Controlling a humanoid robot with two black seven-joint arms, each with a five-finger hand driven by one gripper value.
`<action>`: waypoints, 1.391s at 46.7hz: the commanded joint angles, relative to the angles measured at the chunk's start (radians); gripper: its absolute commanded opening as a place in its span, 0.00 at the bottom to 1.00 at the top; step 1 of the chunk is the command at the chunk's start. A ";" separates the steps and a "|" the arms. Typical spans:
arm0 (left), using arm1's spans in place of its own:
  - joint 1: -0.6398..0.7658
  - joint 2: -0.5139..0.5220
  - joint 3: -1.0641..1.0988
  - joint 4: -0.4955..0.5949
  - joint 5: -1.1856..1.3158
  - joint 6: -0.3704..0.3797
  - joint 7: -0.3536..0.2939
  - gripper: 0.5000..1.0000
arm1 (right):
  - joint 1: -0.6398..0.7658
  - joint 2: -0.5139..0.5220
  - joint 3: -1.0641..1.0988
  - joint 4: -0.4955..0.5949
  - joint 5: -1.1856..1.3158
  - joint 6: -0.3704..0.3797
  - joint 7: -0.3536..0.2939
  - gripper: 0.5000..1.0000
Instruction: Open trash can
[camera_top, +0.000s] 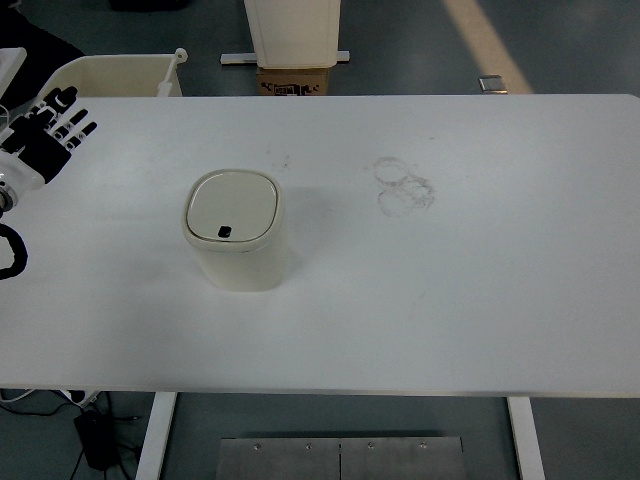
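A cream trash can (237, 232) with a rounded square lid stands upright on the white table (450, 300), left of centre. Its lid lies flat and closed, with a small dark button (224, 232) near its front edge. My left hand (52, 128) hovers at the table's far left edge, well to the upper left of the can, its black and white fingers (72, 118) spread and holding nothing. The right arm does not show.
Faint ring marks (404, 186) stain the table right of the can. Beyond the far edge sit a cream bin (120, 76) at the left and a white stand over a cardboard box (294, 76).
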 joint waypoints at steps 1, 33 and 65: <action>-0.046 0.032 0.047 -0.055 0.000 0.012 0.007 1.00 | -0.001 0.000 0.000 0.000 0.000 0.000 0.000 0.98; -0.715 0.079 0.608 -0.163 0.149 -0.019 0.089 1.00 | 0.001 0.000 -0.002 0.000 0.000 0.000 0.000 0.98; -1.029 0.062 0.996 -0.403 0.479 -0.252 0.145 1.00 | 0.003 0.000 -0.002 0.000 0.000 0.000 0.000 0.98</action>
